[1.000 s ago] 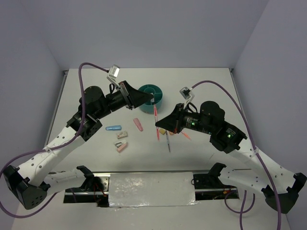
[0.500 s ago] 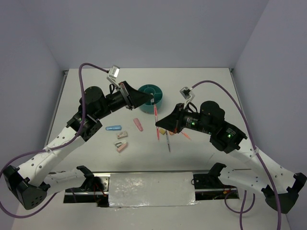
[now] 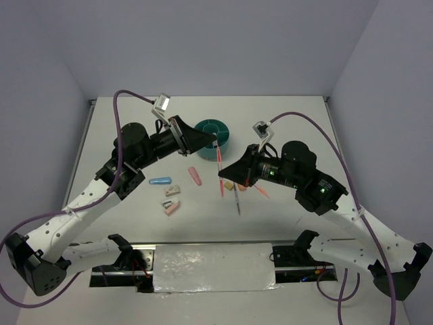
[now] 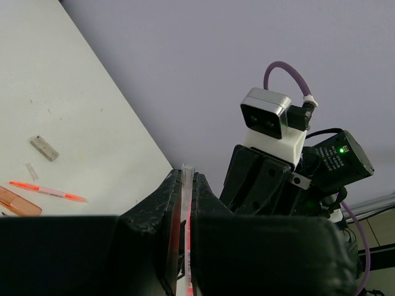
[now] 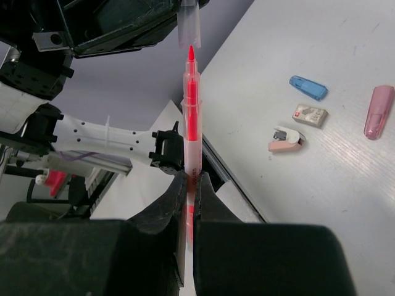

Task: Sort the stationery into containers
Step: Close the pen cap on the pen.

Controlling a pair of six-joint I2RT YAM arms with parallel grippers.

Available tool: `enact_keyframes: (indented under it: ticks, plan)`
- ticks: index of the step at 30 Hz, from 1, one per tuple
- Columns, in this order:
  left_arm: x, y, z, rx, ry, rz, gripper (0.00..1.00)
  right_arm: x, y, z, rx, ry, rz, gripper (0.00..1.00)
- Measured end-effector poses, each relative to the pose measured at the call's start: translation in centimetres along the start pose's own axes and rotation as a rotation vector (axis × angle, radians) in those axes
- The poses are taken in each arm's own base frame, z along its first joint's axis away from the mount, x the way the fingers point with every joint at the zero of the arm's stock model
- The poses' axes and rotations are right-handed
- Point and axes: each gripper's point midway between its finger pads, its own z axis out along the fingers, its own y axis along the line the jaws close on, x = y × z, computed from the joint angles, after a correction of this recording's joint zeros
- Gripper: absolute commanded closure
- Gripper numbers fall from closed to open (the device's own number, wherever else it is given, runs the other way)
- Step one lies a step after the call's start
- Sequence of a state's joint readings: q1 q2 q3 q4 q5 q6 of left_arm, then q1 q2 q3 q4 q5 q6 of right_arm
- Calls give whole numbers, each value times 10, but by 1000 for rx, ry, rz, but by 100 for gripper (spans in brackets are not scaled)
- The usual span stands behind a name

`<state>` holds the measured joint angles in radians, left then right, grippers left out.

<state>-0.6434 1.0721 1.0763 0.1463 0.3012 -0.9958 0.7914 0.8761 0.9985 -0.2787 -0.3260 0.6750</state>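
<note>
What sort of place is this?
Probably a lab test booth: bare grey walls box in the table, two cabled robot arms stand at its near edge, beside small stationery and a teal tub.

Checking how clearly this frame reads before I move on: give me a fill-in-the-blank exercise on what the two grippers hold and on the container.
1. The right gripper is shut on a pen whose bare tip is ____.
2. The left gripper is shut on the pen's clear ____, in line with that tip.
3. The round divided tub on the table is ____ in colour.
Missing words: red; cap; teal.
</note>
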Motion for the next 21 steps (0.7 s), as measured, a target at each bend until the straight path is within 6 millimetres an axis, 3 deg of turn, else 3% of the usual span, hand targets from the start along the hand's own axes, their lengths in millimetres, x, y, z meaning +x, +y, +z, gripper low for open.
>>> enact_keyframes:
  ticks: [21]
  plan:
    - [0,6,2,-22,-2,-3,100,2,-2,3,5,12,4,100]
